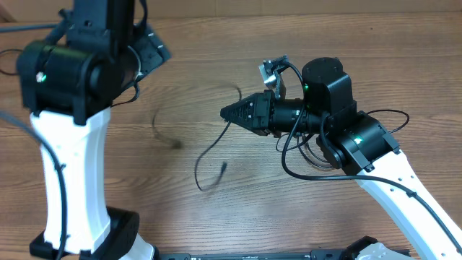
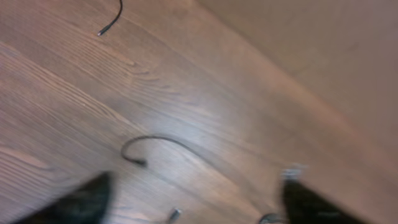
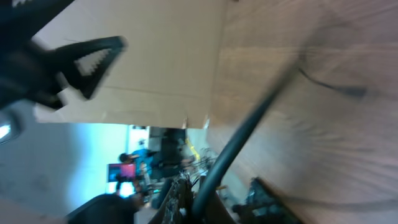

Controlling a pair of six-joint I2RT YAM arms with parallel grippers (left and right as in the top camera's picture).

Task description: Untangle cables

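Surface: bare wood, with one thin black cable held up in the air between the arms.
Left pincer: released. The fingers are spread wide and nothing is held.
Curved end: hanging in the air ahead of the left pincer, within the span of its fingers. The hooked end is turned toward the left finger, and the rest sweeps away to the right. It is blurred in the overhead view.
Long end: strung from the tip of the right pincer down toward the near edge, then looped back, with a small plug at its free end.
Right pincer: clenched to a point and aimed left. The cable is judged to be grasped at the tip, though the wrist view is too blurred to confirm it.
Relation that matters: the curved end is nearer the left arm and hangs across that pincer's opening, so the left pincer must reach across to it. Whether the two ends cross near the right pincer cannot be told.
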